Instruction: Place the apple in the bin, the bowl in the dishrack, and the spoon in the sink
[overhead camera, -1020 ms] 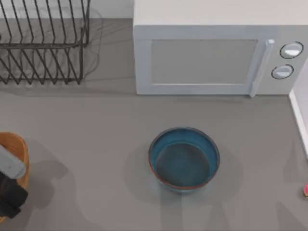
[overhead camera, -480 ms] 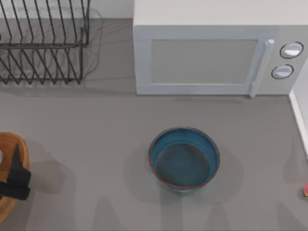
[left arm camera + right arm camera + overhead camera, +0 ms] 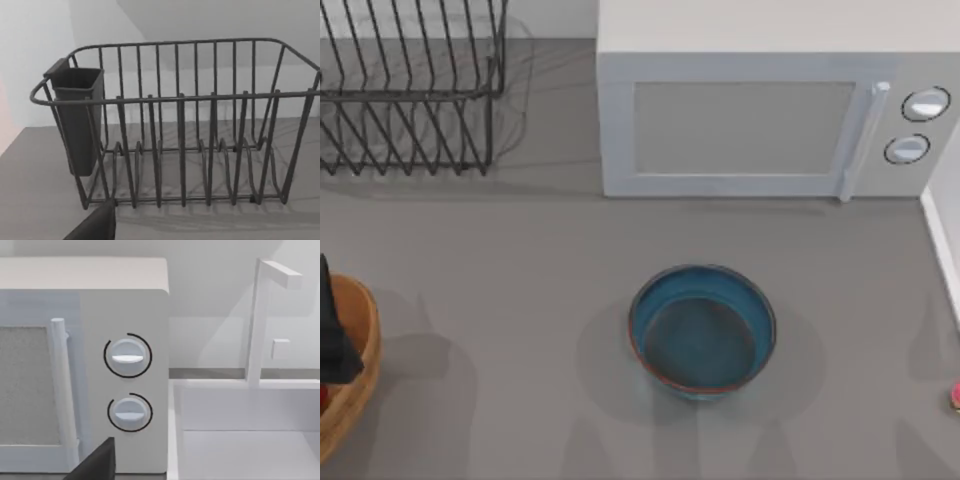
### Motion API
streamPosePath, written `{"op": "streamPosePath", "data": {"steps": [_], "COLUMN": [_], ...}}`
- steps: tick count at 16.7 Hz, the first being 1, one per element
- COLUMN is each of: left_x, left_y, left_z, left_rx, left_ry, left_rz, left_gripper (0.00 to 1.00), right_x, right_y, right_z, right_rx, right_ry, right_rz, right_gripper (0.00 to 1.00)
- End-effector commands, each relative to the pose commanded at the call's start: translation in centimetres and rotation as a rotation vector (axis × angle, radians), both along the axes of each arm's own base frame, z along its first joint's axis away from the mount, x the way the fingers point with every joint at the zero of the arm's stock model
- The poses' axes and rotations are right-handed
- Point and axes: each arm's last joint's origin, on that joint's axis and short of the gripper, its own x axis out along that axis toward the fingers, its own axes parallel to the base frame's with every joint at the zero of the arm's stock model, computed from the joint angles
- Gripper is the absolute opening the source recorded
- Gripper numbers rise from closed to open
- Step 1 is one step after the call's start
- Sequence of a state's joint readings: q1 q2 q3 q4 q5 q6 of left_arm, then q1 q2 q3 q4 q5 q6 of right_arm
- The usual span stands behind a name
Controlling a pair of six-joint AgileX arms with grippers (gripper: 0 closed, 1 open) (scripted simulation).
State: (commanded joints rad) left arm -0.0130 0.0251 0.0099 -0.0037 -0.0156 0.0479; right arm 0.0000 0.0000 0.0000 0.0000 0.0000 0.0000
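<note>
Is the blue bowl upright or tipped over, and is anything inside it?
Upright and empty: the bowl stands on the table with its rim up, only its teal inside showing.

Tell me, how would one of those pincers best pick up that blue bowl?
Probably by its rim: the bowl stands upright and open in the middle of the table, so a gripper could drop from above, one finger inside the thin wall and one outside.

The dishrack (image 3: 190, 125) looks like thin black wire with a matt dark plastic cup (image 3: 77, 120) on one end. The bin (image 3: 355, 350) looks wooden, the bowl (image 3: 702, 332) smooth and glazed. The microwave (image 3: 770, 100) is matt pale plastic; the table (image 3: 520, 300) is flat matt grey.
</note>
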Motion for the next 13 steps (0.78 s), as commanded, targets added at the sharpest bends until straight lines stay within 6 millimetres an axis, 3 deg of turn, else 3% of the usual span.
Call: {"op": "streamPosePath", "data": {"steps": [11, 13], "left_x": [-0.1, -0.1], "left_y": [0.1, 0.0], "left_z": [0.0, 0.9], "left_rx": [-0.048, -0.060], "left_ry": [-0.018, 0.002], "left_rz": [-0.004, -0.012], "left_gripper": [1.00, 1.00], "right_x": [0.0, 0.0], "right_y": [0.0, 0.0], "right_z": [0.0, 0.0], "right_rx": [0.000, 0.000], "right_ry": [0.000, 0.000], "right_rz": [0.000, 0.000], "right_gripper": [1.00, 1.00]}}
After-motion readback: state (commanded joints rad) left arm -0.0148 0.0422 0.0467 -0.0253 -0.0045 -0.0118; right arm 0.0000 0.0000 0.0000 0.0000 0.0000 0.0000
